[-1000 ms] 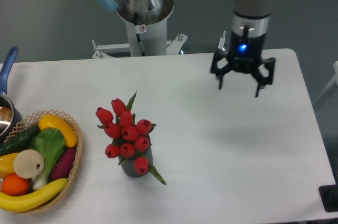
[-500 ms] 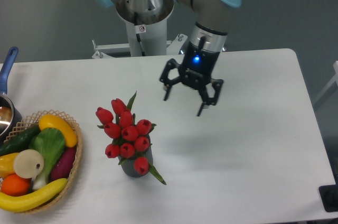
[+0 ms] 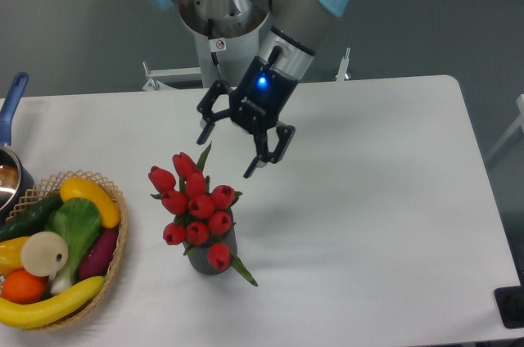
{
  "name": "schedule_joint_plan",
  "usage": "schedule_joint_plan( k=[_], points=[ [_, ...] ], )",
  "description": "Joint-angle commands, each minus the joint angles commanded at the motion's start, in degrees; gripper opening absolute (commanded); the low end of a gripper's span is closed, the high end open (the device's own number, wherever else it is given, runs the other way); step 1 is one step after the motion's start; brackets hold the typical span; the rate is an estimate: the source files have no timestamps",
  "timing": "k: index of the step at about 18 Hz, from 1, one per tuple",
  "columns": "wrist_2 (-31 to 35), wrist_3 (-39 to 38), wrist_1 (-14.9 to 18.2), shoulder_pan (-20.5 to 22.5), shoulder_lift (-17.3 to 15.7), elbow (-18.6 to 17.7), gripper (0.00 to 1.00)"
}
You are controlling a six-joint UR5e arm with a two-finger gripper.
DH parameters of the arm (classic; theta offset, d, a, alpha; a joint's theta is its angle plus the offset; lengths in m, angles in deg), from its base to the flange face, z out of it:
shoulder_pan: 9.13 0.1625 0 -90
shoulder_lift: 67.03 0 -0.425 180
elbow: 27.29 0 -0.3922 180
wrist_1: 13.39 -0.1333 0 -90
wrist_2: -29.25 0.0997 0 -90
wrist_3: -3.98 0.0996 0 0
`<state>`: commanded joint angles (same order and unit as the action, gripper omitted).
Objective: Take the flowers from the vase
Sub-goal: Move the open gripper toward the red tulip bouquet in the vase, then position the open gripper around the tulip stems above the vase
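- Your gripper [image 3: 227, 156] is hanging in the air just above and a bit right of the flowers [image 3: 195, 206], tilted at an angle so it points down toward the bunch.
- The fingers [image 3: 255, 164] are spread wide open and they've got nothing in them. No contact with the tulips that I can see; the lower fingertip sits just beside the top-right buds.
- There's a blue light glowing on the gripper body.
- The flowers are sitting in the vase [image 3: 216, 256], red buds bunched up, with a green leaf poking up at the top and another one sticking out low on the right.
- The vase is standing upright on the white tabletop [image 3: 377, 224], left of centre and toward the front edge. You only see the lower part of it because the buds cover most of it.
- Off to the left you've got a wicker basket [image 3: 120, 236] with fruit and veg in it: bananas [image 3: 51, 304], something leafy green, an orange.
- At the far left edge there's a pot with a blue handle [image 3: 14, 97], only partly in the shot.
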<state>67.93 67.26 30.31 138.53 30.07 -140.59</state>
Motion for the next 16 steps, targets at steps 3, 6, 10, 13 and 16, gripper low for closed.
schedule_joint_plan(
  k=[3,6,10,13,16],
  points=[
    [-0.79,1.32,-0.63,-0.36,1.94,1.84,1.00],
    [-2.37,1.50,-0.72,-0.01,3.00,2.55,1.00],
    [-2.72,1.59,-0.72,0.43,3.61,3.34,1.00],
    [-2.81,2.28,-0.63,2.27,3.96,3.16,1.00],
    [-2.72,2.55,-0.63,2.54,3.79,2.03,1.00]
  ],
)
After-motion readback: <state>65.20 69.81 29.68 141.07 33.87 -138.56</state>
